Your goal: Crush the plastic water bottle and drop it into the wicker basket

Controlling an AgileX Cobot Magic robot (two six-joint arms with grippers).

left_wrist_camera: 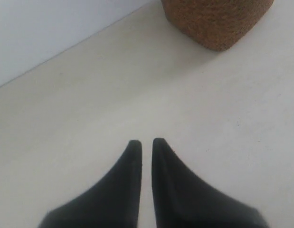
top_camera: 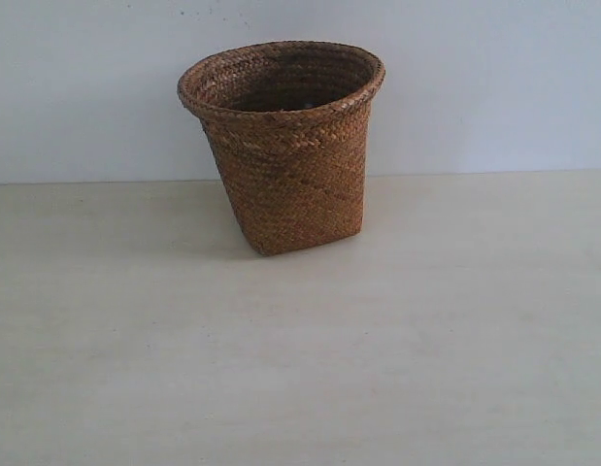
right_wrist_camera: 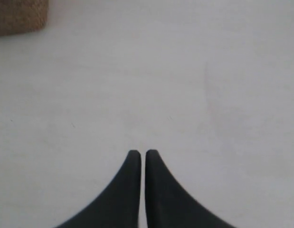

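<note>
Two claws are nearest the cameras, one on each arm. The left claw (left_wrist_camera: 146, 142) has its black tips almost touching, with only a thin slit between them, and it holds nothing. The right claw (right_wrist_camera: 142, 153) looks the same, tips nearly together and holding nothing. Both hang over the pale table (top_camera: 300, 388), which spreads flat and wide around them.

Farther on stands the wicker basket (top_camera: 285, 155), upright, with its round mouth facing up. It is well apart from both claws, with open table between. Deep inside, the basket is dark and hard to see. Behind it the table ends in a straight edge at the white wall (top_camera: 494, 87).
</note>
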